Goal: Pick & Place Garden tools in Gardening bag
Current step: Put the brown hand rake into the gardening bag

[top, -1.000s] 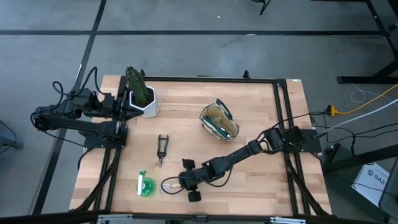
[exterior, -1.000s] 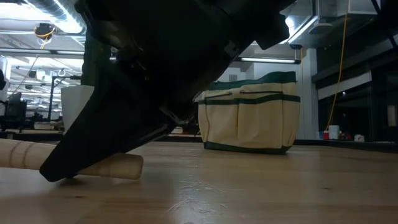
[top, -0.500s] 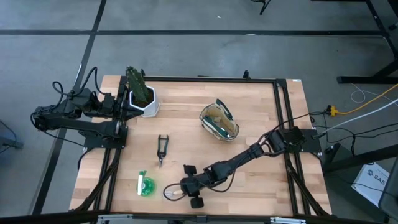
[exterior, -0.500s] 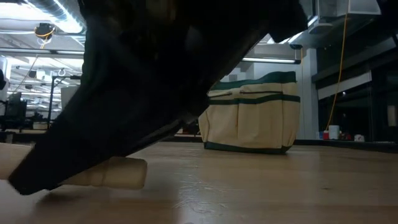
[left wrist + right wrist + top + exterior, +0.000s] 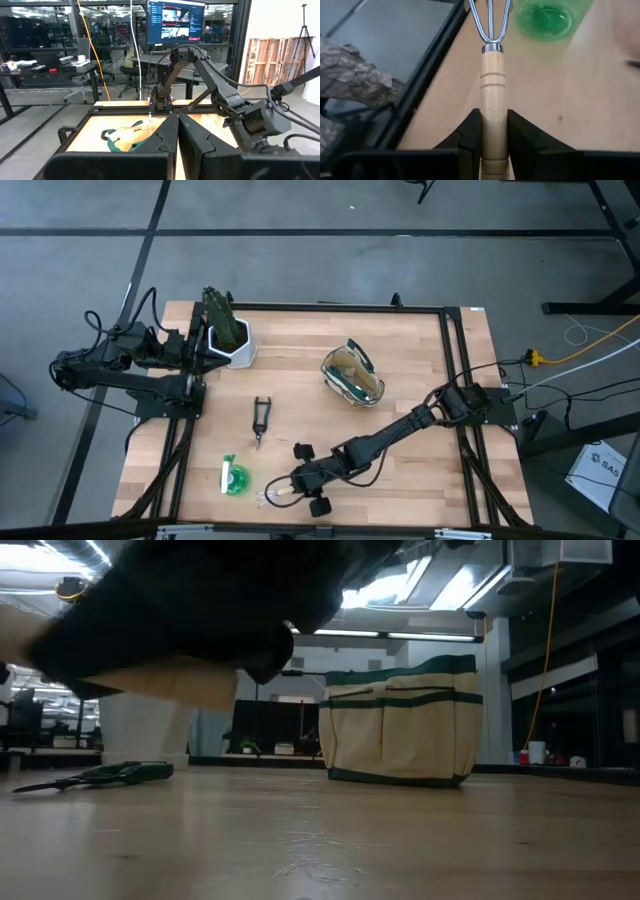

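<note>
My right gripper (image 5: 300,484) reaches to the table's near left part and is shut on the wooden-handled mini rake (image 5: 493,75). The rake's metal tines (image 5: 268,498) point toward the table's left. The bright green spray bottle stands upright just left of the tines. The black pruning shears (image 5: 260,420) lie flat farther back. The tan gardening bag (image 5: 352,374) stands at the table's middle right and also shows in the low view (image 5: 404,724). My left gripper (image 5: 177,145) is shut and empty at the far left, beside the plant pot. My right gripper pinches the rake's wooden handle (image 5: 494,107) between its two fingers (image 5: 470,131), behind the grooved rings. The fingers come from the table's right and run along the handle, with the tines ahead of them. The handle (image 5: 160,680) is lifted clear of the table, about level.
A white pot with a green plant (image 5: 228,340) stands at the far left corner next to my left arm. A black frame (image 5: 455,350) runs along the table's sides. Bare wood (image 5: 400,480) lies between the bag and the near edge.
My right gripper has moved toward the table's near edge with the rake. The rake's handle lay on the table before and is now lifted clear of it. The shears behind it have come into sight in the low view.
</note>
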Available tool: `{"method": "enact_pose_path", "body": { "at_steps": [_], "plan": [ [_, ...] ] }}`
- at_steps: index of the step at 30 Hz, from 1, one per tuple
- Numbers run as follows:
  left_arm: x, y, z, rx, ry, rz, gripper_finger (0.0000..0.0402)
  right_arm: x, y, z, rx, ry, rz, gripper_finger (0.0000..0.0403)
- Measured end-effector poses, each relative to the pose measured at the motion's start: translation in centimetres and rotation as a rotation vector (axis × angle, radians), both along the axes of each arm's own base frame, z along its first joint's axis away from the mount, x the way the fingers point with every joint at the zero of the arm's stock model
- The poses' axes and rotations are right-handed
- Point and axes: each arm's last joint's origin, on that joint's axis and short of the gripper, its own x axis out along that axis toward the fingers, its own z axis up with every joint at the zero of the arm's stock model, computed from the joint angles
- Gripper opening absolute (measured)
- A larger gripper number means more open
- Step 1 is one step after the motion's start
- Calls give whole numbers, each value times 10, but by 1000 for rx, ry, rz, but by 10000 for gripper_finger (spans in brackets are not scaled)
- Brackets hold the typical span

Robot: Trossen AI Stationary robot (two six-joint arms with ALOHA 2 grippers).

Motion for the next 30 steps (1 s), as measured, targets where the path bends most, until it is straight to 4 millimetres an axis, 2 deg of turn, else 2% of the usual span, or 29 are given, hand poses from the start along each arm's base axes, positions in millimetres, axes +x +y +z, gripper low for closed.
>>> {"method": "enact_pose_path", "body": {
  "at_steps": [12, 21, 30],
  "plan": [
    [0, 0, 0, 0, 0, 0, 6, 5, -45, 21, -204, 14, -43, 69],
    [0, 0, 0, 0, 0, 0, 6, 9, -65, 32, -217, 8, -79, 69],
    [0, 0, 0, 0, 0, 0, 6, 4, -87, 55, -256, 31, -117, 69]
  ]
}}
